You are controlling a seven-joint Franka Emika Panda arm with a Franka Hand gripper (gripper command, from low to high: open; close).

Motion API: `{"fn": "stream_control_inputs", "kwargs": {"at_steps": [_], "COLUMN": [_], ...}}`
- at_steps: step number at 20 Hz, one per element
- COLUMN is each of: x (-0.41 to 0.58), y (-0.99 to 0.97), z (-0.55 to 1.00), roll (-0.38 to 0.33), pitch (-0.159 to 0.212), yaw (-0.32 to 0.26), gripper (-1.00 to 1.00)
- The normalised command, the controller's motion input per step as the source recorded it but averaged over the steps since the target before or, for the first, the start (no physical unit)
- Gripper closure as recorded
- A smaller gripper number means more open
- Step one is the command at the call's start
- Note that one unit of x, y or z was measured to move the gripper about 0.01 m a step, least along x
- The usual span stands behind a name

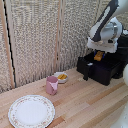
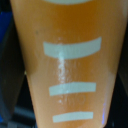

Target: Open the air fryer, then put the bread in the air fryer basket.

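Observation:
My gripper (image 1: pixel 99 53) is shut on the bread (image 1: pixel 98 57), a golden-brown stick hanging just above the air fryer basket (image 1: pixel 97 69). The black basket is pulled out from the air fryer (image 1: pixel 119 61), toward the exterior view's left. The air fryer handle (image 1: pixel 86 73) juts from the basket's front panel, free of the gripper. In the wrist view the bread (image 2: pixel 65 65) fills nearly the whole picture, orange with pale stripes, and a blue fingertip (image 2: pixel 4 30) shows at its edge. The inside of the basket is hidden in both views.
A pink mug (image 1: pixel 51 85) and a small white bowl of yellow food (image 1: pixel 61 77) stand on the wooden table (image 1: pixel 90 105) near the basket. A patterned plate (image 1: pixel 31 111) lies at the front on the exterior view's left. A woven screen (image 1: pixel 40 35) forms the backdrop.

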Motion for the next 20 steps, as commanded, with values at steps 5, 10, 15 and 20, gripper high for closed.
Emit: {"fn": "stream_control_inputs", "kwargs": {"at_steps": [5, 10, 15, 20], "x": [0.292, 0.118, 0.002, -0.051], "y": [-0.13, -0.14, -0.05, 0.05], "z": [-0.34, -0.21, -0.05, 0.21], "roll": [-0.016, 0.0, -0.02, -0.051], "pitch": [0.004, 0.006, 0.003, -0.04], "yaw": [-0.054, -0.103, -0.107, -0.093], "gripper": [1.0, 1.0, -1.0, -1.0]}}
